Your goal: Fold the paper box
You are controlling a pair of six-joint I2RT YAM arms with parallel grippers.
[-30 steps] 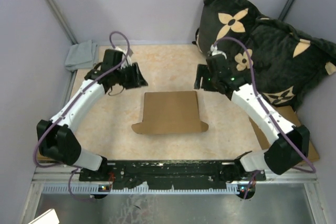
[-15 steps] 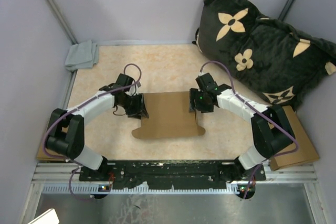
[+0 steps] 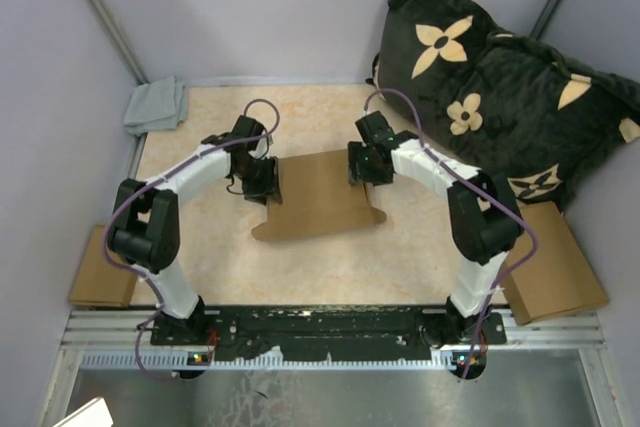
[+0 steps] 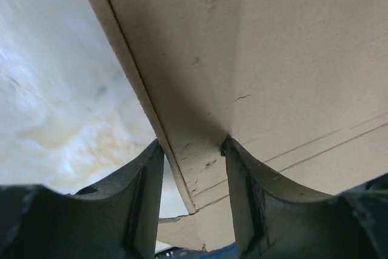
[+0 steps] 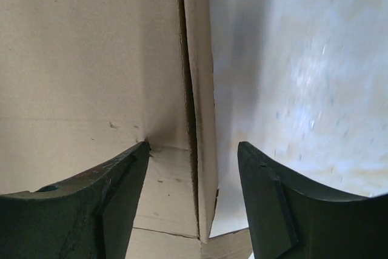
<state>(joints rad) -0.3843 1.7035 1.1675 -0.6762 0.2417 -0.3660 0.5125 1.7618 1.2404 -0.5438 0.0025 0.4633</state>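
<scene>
Cardboard: one paper box (image 3: 320, 205), left tool (image 3: 267, 192) and right tool (image 3: 359, 177) each spread astride an edge.

Left pincer (image 3: 262, 183), right pincer (image 3: 358, 169) agape

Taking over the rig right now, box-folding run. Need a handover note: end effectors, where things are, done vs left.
Left end effector: open, jaws straddling the left edge of the plain brown cardboard paper box, not clamped.
Right end effector: open, straddling the box's right edge the same way.
Box: middle of the beige table, lying low, its eared flap spread flat toward the arm bases.
Done: both arms are set at the side edges.
Left: probably close on the edges, then work the folds; the near flap is not tucked.
</scene>
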